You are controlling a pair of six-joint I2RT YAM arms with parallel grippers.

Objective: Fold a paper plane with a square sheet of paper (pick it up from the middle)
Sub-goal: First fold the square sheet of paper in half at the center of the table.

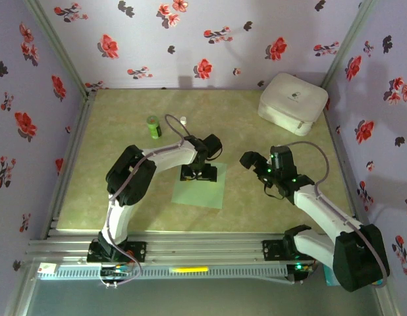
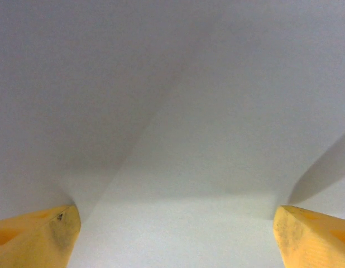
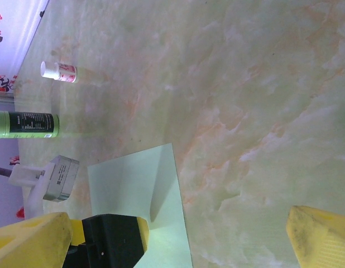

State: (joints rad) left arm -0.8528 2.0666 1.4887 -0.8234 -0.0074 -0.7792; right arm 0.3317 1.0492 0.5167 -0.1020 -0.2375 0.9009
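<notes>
Where paper (image 1: 201, 195) lies, left hand (image 1: 199, 176) reaches.

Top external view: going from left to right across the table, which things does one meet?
green bottle → paper sheet → white case

A green bottle (image 1: 154, 126) beside a small white bottle (image 1: 183, 120); white case (image 1: 292, 102) far right.

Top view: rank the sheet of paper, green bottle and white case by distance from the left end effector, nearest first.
1. square sheet of paper: right beneath the left end effector.
2. green bottle: behind it, to the left.
3. white case: far right corner.
</notes>
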